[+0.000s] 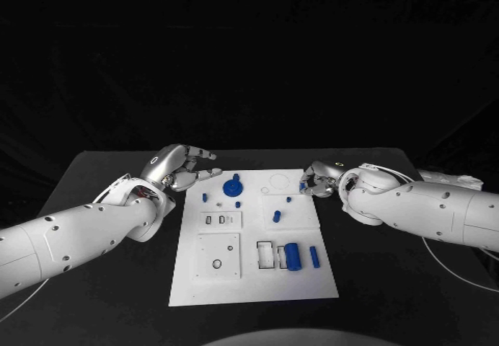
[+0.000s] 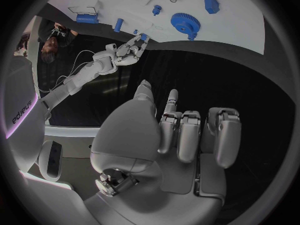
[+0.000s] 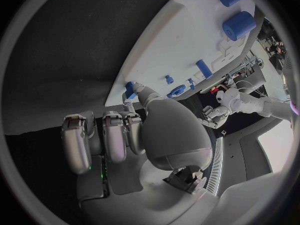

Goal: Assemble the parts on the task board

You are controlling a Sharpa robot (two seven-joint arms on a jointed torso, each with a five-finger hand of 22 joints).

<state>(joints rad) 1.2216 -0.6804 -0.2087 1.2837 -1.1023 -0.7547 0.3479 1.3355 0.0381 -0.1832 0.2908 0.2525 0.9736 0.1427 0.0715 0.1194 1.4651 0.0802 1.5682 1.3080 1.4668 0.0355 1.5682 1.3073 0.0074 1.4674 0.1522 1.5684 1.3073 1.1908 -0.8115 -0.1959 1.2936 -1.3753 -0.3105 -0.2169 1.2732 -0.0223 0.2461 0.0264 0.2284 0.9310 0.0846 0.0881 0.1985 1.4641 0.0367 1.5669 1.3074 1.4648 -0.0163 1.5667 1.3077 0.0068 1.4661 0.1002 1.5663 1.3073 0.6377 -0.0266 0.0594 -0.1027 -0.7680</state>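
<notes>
The white task board [image 1: 249, 285] lies in the middle of the table, and the left wrist view shows it too [image 2: 237, 30]. A blue gear [image 1: 234, 189] [image 2: 183, 22] stands near its far edge. A blue cylinder [image 1: 293, 256] [image 3: 239, 25] and a blue bar [image 1: 314, 256] lie near its right side. My right hand [image 1: 320, 180] is at the board's far right corner, its thumb and a finger pinching a small blue part [image 1: 303, 186] [image 3: 129, 90]. My left hand [image 1: 179, 167] hovers off the board's far left corner, its fingers loosely bent and holding nothing.
A small blue peg [image 1: 205, 196] and another blue piece [image 1: 277, 215] sit on the board between the hands. Square plates with slots and holes [image 1: 218, 256] take up the board's left half. Bare black table [image 1: 104, 173] surrounds the board.
</notes>
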